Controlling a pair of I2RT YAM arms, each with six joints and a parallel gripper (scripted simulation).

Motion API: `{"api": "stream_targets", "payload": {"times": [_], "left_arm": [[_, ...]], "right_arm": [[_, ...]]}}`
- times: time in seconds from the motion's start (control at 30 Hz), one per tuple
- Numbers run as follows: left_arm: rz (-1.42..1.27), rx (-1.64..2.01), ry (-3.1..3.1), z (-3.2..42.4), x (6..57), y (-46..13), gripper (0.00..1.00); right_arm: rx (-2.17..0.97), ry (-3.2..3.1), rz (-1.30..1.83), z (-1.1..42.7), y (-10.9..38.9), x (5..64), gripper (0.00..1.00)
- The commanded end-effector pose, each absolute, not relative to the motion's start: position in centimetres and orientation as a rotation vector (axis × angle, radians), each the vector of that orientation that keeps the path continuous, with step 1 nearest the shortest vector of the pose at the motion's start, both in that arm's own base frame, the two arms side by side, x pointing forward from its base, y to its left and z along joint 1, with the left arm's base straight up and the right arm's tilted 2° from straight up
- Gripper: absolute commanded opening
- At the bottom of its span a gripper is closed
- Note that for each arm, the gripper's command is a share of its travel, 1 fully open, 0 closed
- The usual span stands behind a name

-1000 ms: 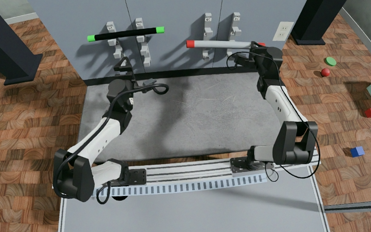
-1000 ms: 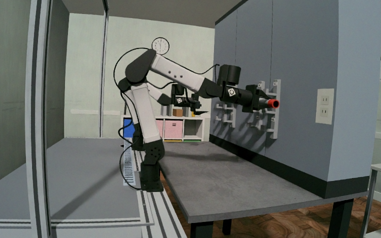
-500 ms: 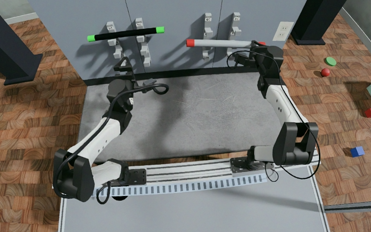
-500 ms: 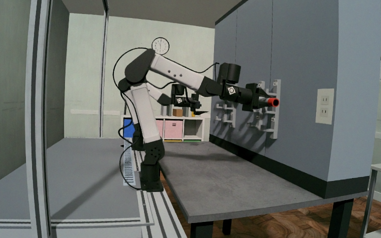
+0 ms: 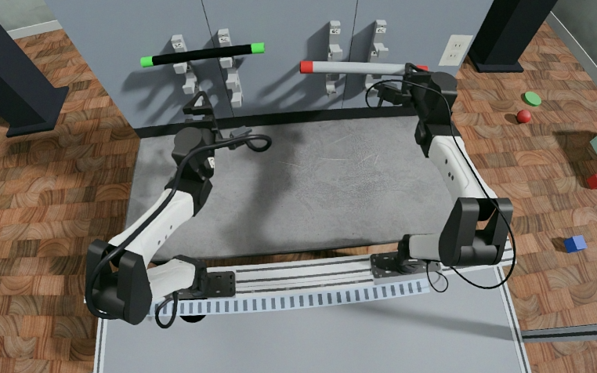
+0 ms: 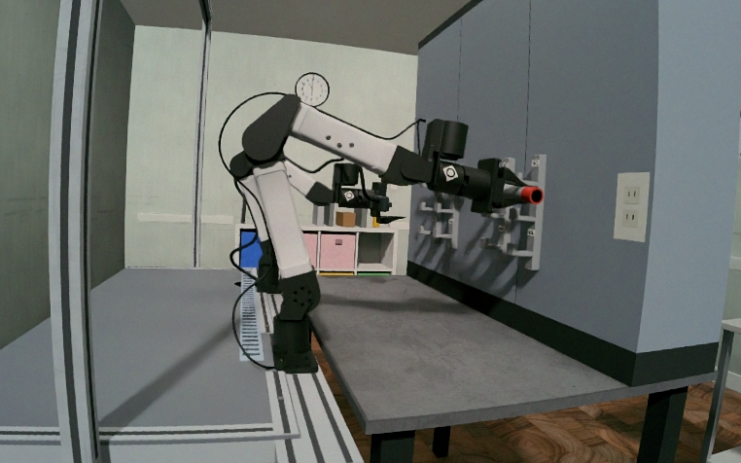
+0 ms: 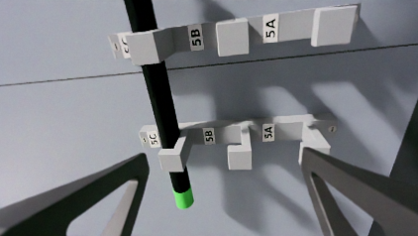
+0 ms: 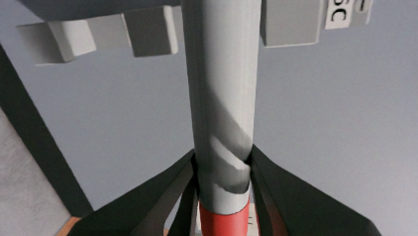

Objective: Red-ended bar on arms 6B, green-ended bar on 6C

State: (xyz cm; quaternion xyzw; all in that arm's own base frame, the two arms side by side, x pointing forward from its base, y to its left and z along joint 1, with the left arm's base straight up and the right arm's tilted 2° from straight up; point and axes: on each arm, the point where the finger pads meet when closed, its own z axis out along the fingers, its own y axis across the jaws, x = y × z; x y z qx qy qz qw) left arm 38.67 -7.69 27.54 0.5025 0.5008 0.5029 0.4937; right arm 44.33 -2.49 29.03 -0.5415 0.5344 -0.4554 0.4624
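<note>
The right gripper (image 5: pixel 413 71) (image 8: pixel 223 166) is shut on the red-ended bar (image 5: pixel 356 68) (image 6: pixel 532 195) (image 8: pixel 223 89), close to one red end. This grey bar is roughly level in front of rack 6 (image 5: pixel 334 49) (image 6: pixel 536 262). In the right wrist view it crosses between the 6B and 6C arms; contact with the rack cannot be told. The green-ended bar (image 5: pixel 203 54) (image 7: pixel 160 94) is black and lies on the 5C arms (image 7: pixel 144 48) (image 7: pixel 171 160). The left gripper (image 5: pixel 200 104) (image 7: pixel 225 156) is open and empty, in front of rack 5 and below that bar.
The grey wall panel (image 5: pixel 282 27) (image 6: pixel 591 172) carries both racks above the grey table (image 5: pixel 328 185) (image 6: pixel 447 357). The 5A and 5B arms show no bar in the left wrist view. A wall socket (image 5: pixel 456 49) (image 6: pixel 630 205) is right of rack 6.
</note>
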Motion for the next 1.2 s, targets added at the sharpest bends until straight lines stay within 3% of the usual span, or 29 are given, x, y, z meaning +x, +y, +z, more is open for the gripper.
{"api": "stream_targets", "payload": {"times": [0.0, 1.17], "left_arm": [[1.209, 1.208, 1.21, 27.8, 38.2, -7.6, 1.0], [1.209, 1.208, 1.21, 27.8, 38.2, -7.6, 1.0]], "right_arm": [[-1.235, 1.233, -1.17, 33.6, -2.6, 45.0, 0.0], [-1.235, 1.233, -1.17, 32.9, -2.5, 47.9, 0.0]]}}
